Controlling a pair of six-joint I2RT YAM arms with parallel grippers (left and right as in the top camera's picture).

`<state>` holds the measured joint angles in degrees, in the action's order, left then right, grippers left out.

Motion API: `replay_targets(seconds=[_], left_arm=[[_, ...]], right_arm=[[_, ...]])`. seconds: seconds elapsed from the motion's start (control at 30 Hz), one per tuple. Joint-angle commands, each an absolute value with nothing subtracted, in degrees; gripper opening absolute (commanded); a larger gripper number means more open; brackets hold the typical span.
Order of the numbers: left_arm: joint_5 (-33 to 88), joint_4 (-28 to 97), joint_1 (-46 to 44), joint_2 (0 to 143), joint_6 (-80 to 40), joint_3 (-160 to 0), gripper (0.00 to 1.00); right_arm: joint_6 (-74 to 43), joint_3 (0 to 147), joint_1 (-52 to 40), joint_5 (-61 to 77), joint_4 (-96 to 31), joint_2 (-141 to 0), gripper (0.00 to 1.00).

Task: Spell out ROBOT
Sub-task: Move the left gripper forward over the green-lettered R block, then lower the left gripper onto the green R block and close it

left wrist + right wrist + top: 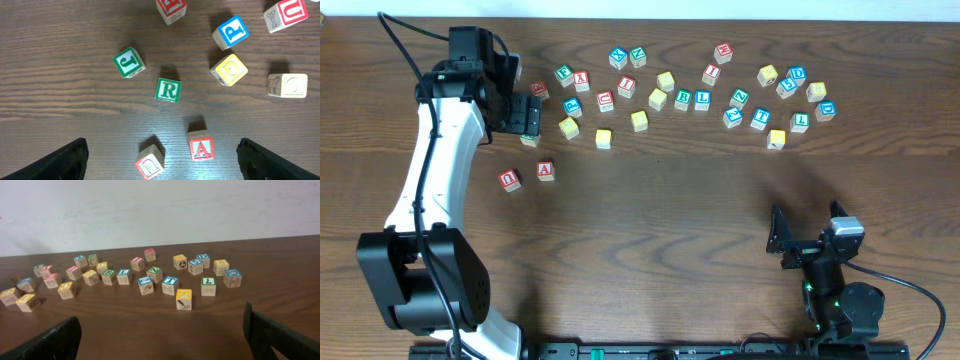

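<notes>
Left end effector (161,159) fingers fill the bottom corners of the left wrist view. They are spread wide with nothing between them. It hovers over the left end of the block scatter, presumably lining up on the first letter.

Green R block (168,90) lies flat on the bench (60,100), letter up, at 12 o'clock from the finger gap, touching nothing. Neighbours around R:
- red A block (201,148) at 5 o'clock
- tilted red block (150,163) near 6 o'clock
- green J block (129,62) at 10 o'clock
- yellow block (229,69) at 2 o'clock

All stand apart from R, so the fingers should fit on either side. The A and the tilted red one sit closest to the approach. My call is to come straight down, not sweep in from 6 o'clock.

Right end effector (162,335) is also wide and empty, parked low at 5 o'clock of the overhead view. It faces the right half of the scatter, likely kept clear until needed. Blue T block (170,284) reads as T from there. Green B block (683,99) looks like B from overhead, not certain. Can't pick out any O at this resolution.

Room: the scatter forms a band across 12 o'clock of the overhead view, and some blocks are close to the far edge. Centre and 6 o'clock of the bench are bare wood between both arms, the natural spot for the word row. None of ROBOT is laid out yet.
</notes>
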<state>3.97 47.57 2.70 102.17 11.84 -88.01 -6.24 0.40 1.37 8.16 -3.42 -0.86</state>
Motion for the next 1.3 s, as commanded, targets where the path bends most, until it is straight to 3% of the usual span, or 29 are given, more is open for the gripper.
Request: replay_targets(seconds=[0.0,0.4,1.27], left_arm=[[4.97,47.68,2.94,102.87,11.33,-89.23,0.93],[5.08,47.46,2.94,112.09,12.36,-89.23,0.93],[6.09,43.18,2.94,114.24,19.66,-89.23,0.93]], right_arm=[[-5.69,0.32,1.74,8.51,-3.57,-0.64,0.99],[-5.67,0.32,1.74,8.51,-3.57,-0.64,0.99],[-5.67,0.32,1.74,8.51,-3.57,-0.64,0.99]])
